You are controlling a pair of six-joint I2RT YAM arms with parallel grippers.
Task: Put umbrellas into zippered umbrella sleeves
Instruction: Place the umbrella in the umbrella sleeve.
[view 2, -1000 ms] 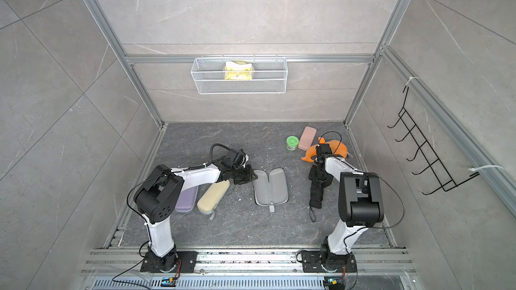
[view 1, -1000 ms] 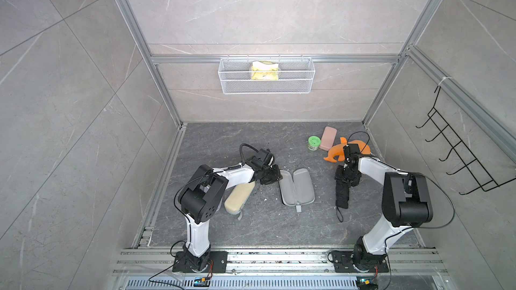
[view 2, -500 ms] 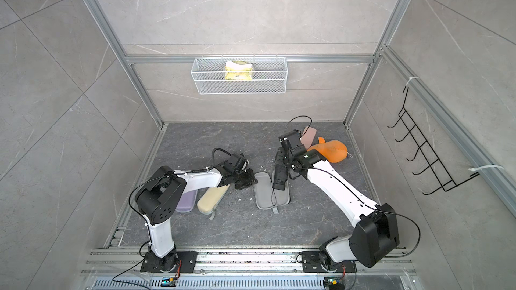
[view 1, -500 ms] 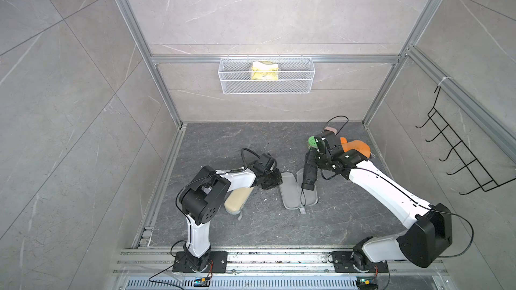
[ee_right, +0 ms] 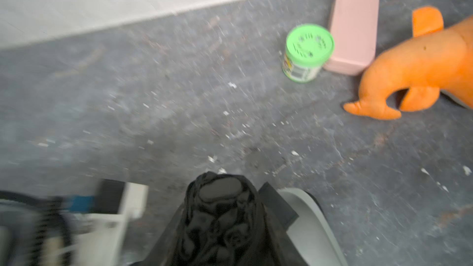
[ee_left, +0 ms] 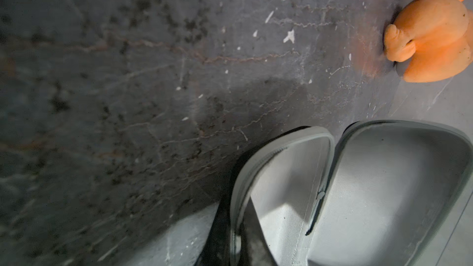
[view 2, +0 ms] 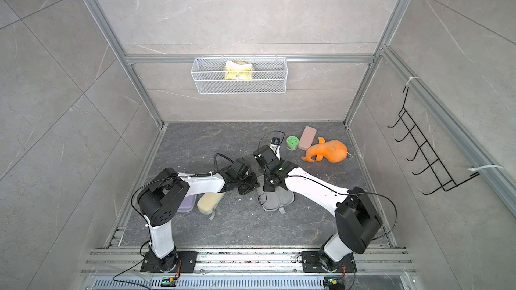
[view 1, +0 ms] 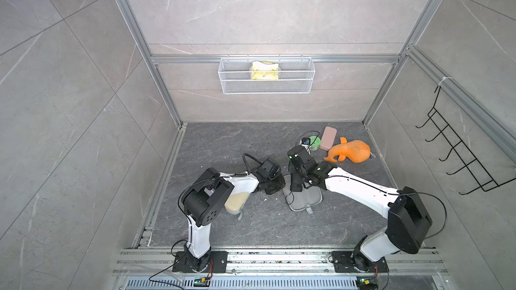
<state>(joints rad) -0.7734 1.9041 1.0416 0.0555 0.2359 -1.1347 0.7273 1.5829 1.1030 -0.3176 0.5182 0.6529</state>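
1. Fabric over a stiff core: judge the black umbrella as light, soft-skinned and a little slippery. Its folds will likely squash under pressure. Take hold round the middle of the bundle.
2. Your right claw is clamped on that umbrella, with the folded fabric bulging between the jaws.
3. The umbrella hangs tilted over the open sleeve, above the half nearer your left arm. You cannot tell whether its lower end touches the lining.
4. A thin loop dangles from the umbrella onto the open sleeve. It could snag in the zipper later.
5. The open sleeve lies flat on the table. Both grey-lined halves show empty in the left wrist view.
6. Your left claw is closed on the open sleeve's rim.
7. Beyond the left claw from the open sleeve lie the cream sleeve and the lilac sleeve. Both are closed, so their contents are hidden.
8. On the back wall past the open sleeve, the wire basket holds a yellow packet.
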